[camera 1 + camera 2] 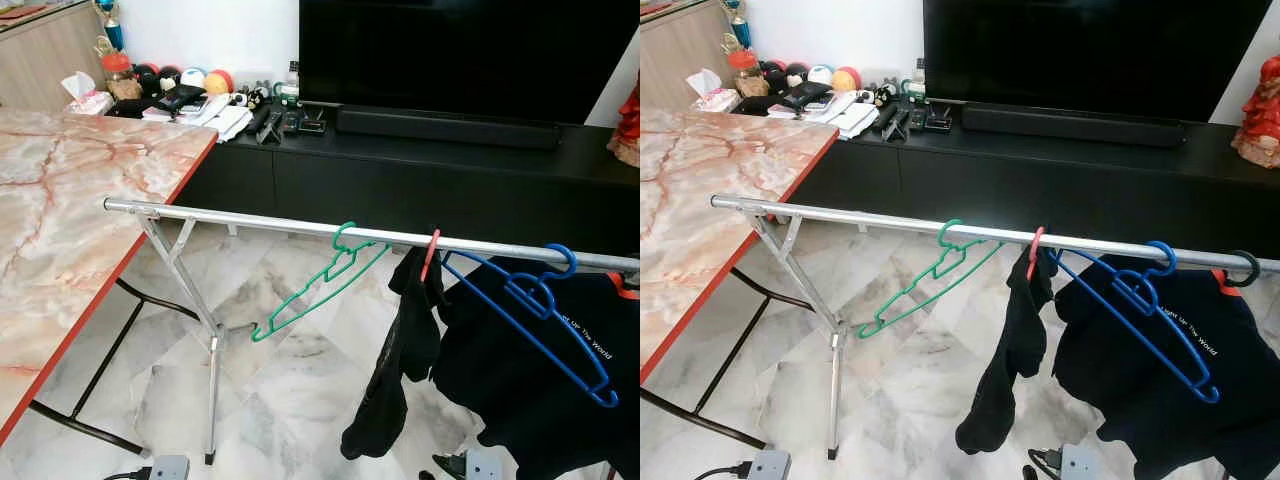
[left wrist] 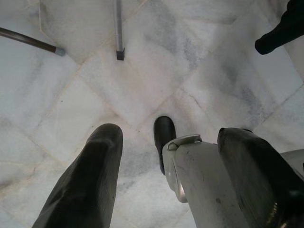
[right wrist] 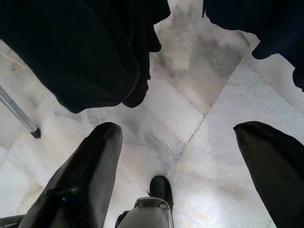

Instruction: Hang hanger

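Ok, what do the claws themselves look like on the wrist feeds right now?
Each claw has two long, rounded black fingers with a dull sheen: left claw, right claw. In the head views grey box-like wrist housings peek up from the lower edge, the left one with a black cable plugged into it.

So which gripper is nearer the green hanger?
Left, narrowly. The left gripper hangs low, below the green hanger; the right gripper hangs under the black clothes, further along.

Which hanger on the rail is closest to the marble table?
The green hanger; it hangs empty, left of the red hanger and the blue hanger.
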Controlling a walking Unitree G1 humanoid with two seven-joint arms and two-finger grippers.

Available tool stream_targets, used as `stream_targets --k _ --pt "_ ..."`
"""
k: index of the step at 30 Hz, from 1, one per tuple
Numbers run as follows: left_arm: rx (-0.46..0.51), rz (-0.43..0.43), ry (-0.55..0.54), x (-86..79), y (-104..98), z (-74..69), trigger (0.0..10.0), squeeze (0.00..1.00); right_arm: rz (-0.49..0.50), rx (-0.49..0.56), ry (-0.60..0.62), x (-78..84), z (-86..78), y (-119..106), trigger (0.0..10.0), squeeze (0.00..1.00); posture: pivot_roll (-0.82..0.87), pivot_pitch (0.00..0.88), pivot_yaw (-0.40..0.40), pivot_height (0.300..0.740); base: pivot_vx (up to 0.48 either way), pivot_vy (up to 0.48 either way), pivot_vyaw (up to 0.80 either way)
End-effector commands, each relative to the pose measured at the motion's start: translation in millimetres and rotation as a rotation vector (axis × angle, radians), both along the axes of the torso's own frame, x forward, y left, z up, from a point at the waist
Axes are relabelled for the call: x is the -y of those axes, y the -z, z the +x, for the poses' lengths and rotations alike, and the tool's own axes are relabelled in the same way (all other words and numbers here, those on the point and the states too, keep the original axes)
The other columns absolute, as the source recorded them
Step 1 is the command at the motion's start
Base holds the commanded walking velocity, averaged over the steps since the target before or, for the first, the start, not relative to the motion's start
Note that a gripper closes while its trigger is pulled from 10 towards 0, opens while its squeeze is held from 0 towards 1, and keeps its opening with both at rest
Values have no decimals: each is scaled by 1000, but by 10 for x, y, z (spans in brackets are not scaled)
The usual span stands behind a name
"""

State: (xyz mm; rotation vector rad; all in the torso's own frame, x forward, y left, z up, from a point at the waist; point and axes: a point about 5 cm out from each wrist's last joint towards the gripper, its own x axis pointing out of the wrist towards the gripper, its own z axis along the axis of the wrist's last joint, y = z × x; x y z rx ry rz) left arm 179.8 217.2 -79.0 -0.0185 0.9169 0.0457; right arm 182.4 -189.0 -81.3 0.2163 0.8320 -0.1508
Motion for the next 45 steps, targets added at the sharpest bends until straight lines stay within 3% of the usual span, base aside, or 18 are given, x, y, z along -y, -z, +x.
stream_targets --k 1,21,24,28,32,35,36,38,41,42,45 --pt "-12 0 -13 -27 15 -41 10000 0 7 8 21 0 6 -4 10000 0 3 73 -14 740 0 0 0" --pt "-27 11 7 -26 31 -75 10000 0 12 24 19 -13 37 -21 10000 0 1 82 -12 740 0 84 0" --pt "-28 10 7 -23 34 -81 10000 0 12 63 26 -5 112 -66 10000 0 -2 83 -12 740 0 0 0" --pt "-29 8 8 -16 39 -88 10000 0 -25 147 74 84 240 -169 10000 0 -1 82 -15 740 0 0 0" --pt "-31 10 9 -24 43 -101 10000 0 -100 392 265 354 426 -454 10000 0 -1 90 -16 740 0 0 0" --pt "-39 14 18 -34 47 -116 10000 0 -139 555 322 471 509 -679 10000 0 -19 94 -8 740 0 0 0" --pt "-39 14 18 -34 47 -116 10000 0 -139 555 322 471 509 -679 10000 0 -19 94 -8 740 0 0 0" --pt "-42 16 26 -38 49 -124 10000 0 -176 703 347 552 608 -960 10000 0 -25 97 -3 740 0 0 0" --pt "-41 17 32 -41 46 -117 10000 0 -204 809 328 558 720 -1204 10000 0 -29 97 0 740 0 0 0" --pt "-40 23 26 -49 43 -113 10000 0 -203 878 270 485 811 -1354 10000 0 -26 95 -3 740 0 0 0" --pt "-40 30 38 -51 40 -109 10000 0 -195 921 226 402 809 -1425 10000 0 -22 95 -5 740 0 0 0"
